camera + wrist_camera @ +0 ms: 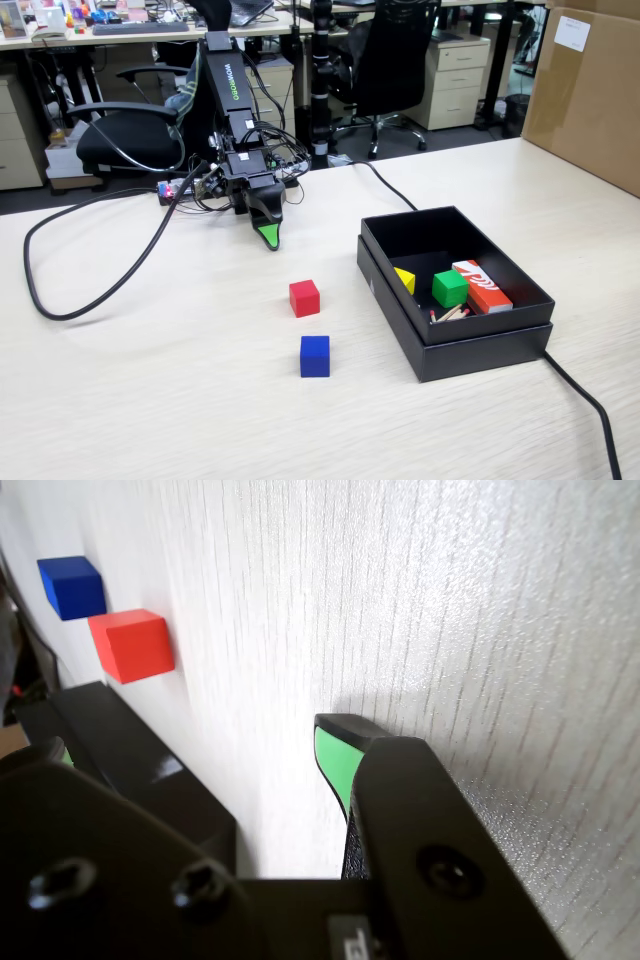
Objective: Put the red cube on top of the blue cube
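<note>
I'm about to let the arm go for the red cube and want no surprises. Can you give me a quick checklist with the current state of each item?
1. Red cube free on the table, nothing on it: ok.
2. Blue cube upright, top bare: ok.
3. The two cubes apart, with a gap for the fingers: ok.
4. Gripper empty and away from both cubes: ok.
5. Gripper open enough for the cube: cannot tell, only one green tip shows clearly.
6. Black box and its contents off the path between cubes: ok.
</note>
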`<state>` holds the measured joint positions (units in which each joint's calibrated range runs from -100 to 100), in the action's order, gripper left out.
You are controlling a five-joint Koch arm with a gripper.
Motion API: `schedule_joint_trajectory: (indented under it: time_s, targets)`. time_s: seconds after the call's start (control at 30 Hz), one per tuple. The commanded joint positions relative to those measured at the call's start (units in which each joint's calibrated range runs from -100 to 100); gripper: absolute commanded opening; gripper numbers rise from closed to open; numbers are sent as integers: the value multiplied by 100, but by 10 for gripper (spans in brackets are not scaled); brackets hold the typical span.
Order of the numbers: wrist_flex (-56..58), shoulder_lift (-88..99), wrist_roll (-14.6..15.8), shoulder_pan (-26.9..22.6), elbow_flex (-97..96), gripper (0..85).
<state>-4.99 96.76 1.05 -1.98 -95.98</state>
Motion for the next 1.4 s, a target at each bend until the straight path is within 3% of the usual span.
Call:
schedule_joint_trajectory:
  time_s: [0.0, 1.0, 1.37]
  targets:
    - [98, -9, -5, 15, -75, 488]
    - [201, 140, 73, 59, 43, 477]
    - [2240, -319, 186, -107, 2273, 477]
